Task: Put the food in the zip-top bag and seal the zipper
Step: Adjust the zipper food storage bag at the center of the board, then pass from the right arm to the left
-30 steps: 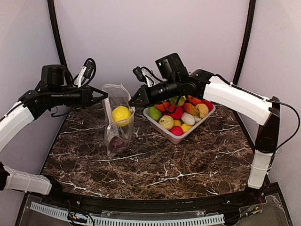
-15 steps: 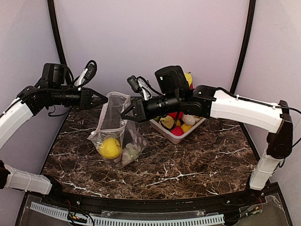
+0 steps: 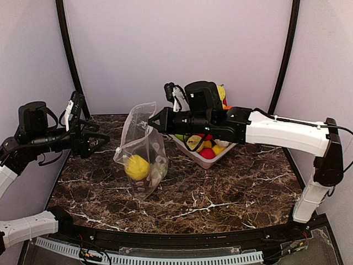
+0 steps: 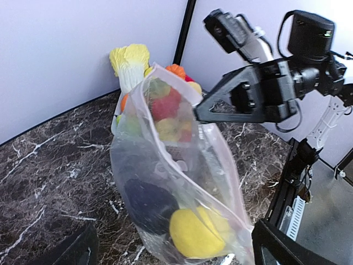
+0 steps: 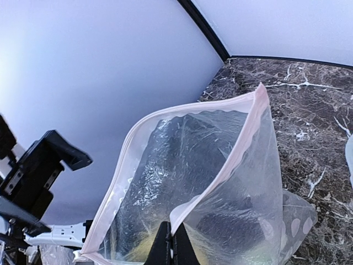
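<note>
The zip-top bag [image 3: 140,157] hangs left of centre over the dark marbled table [image 3: 220,193]. It is held up by the right gripper [image 3: 152,120], whose jaws are pressed together on the right-hand part of the bag's upper edge. In the right wrist view the zipper [image 5: 241,138] runs as a pale pink strip along both lips. The lips gape apart, so the mouth stands open. Low in the bag lie the lemon [image 3: 137,167], the cauliflower [image 3: 158,165] just right of it, and the dark purple piece [image 4: 148,201], which shows best from the left wrist. Whether the bag's bottom rests on the table or hangs just above it cannot be told. The left gripper [image 3: 99,138] sits to the left of the bag and apart from it, jaws spread wide and holding nothing. Its two fingers [image 4: 287,245] show only at the lower corners of its own view. Nothing stands between this gripper and the bag's left side. To the right and farther back is a pale tray [image 3: 211,160] heaped with coloured toy produce in red, yellow and green. The right arm [image 3: 276,132] reaches across in front of it and hides much of it from above. From the left wrist the bag itself screens the tray, whose contents show blurred through the plastic, with a yellow-and-white leafy piece [image 4: 129,61] rising above the bag's top.
</note>
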